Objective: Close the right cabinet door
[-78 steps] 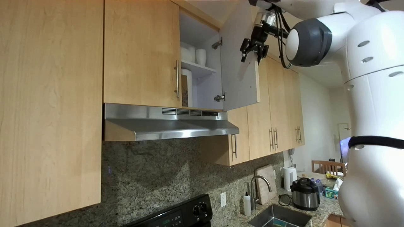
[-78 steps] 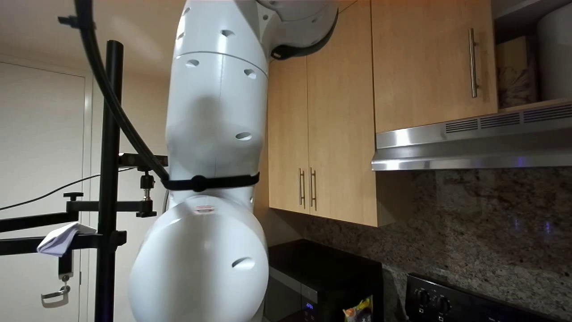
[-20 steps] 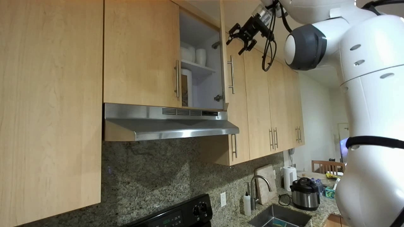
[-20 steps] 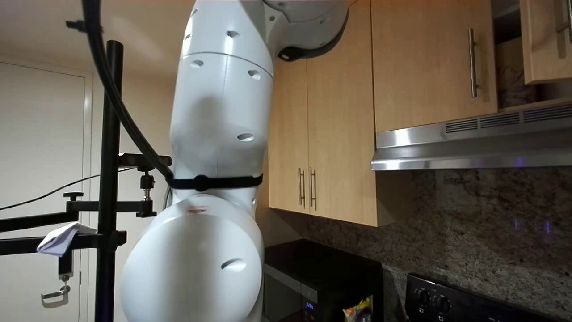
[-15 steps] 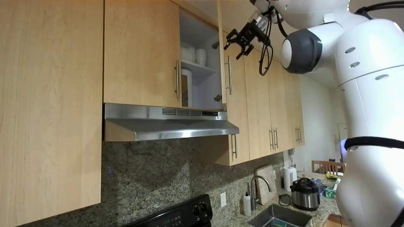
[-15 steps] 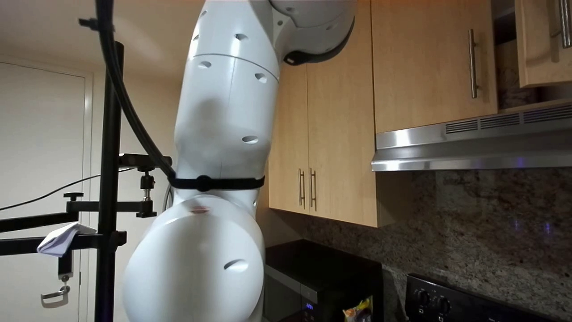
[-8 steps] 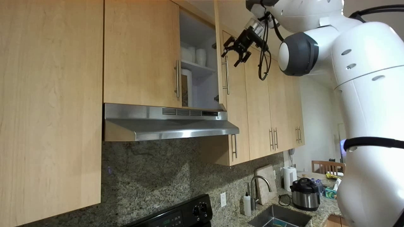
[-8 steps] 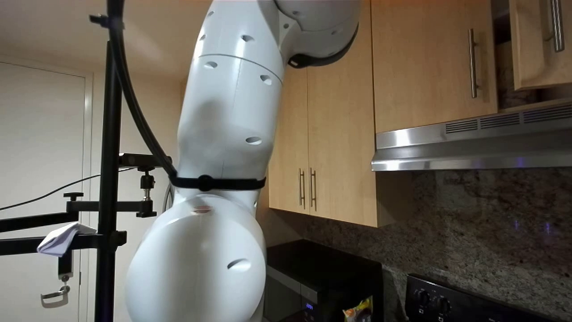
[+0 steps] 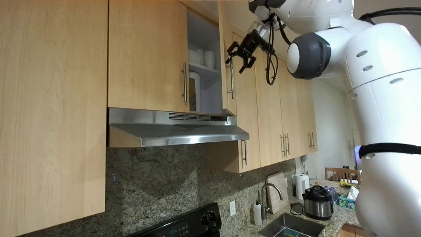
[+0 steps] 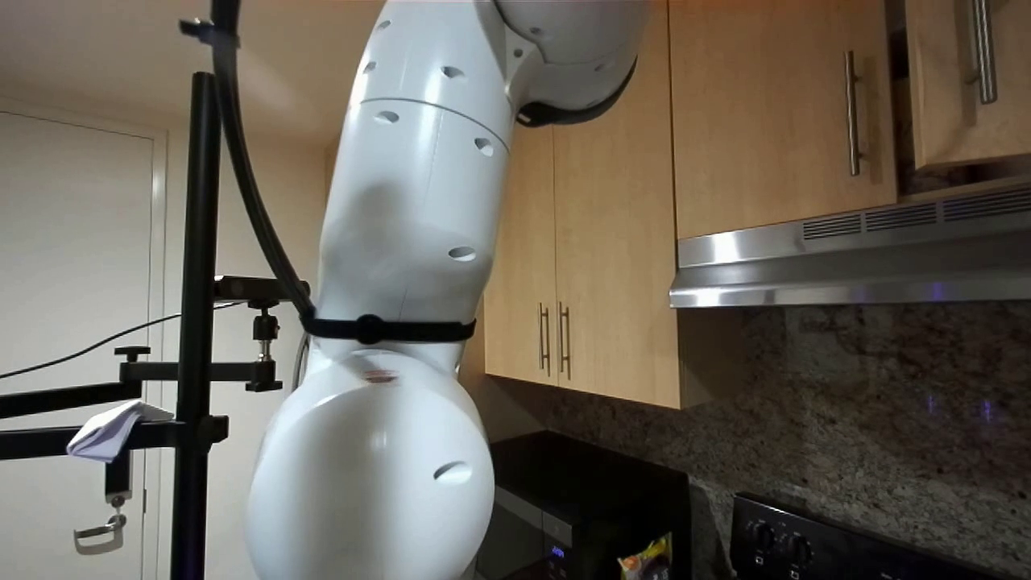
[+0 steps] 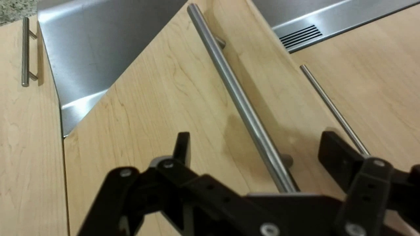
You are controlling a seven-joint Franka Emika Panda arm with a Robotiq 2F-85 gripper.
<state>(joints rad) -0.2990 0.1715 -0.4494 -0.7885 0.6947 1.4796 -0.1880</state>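
The right cabinet door [image 9: 225, 29] is light maple and stands part-way open. Its outer face and bar handle [image 9: 231, 80] show, and its inner face is hidden. In an exterior view the door [image 10: 1007, 113] shows at the top right with its handle [image 10: 984, 52]. My gripper [image 9: 234, 66] is open and empty on the door's outer side, near the upper part of the handle. In the wrist view the gripper [image 11: 257, 144] spans the handle [image 11: 242, 101], with the door [image 11: 147, 108] behind it. I cannot tell whether the fingers touch the door.
The matching door [image 9: 148, 56] to the left is shut, its handle [image 9: 184, 82] beside the opening. White containers [image 9: 209, 59] stand on the shelf inside. A steel range hood [image 9: 177, 131] is below. Taller maple doors [image 9: 268, 108] stand to the right.
The door has swung from wide open, inner face showing, to part-way open with its outer face showing. In an exterior view my gripper has moved left, following the door over the last second.
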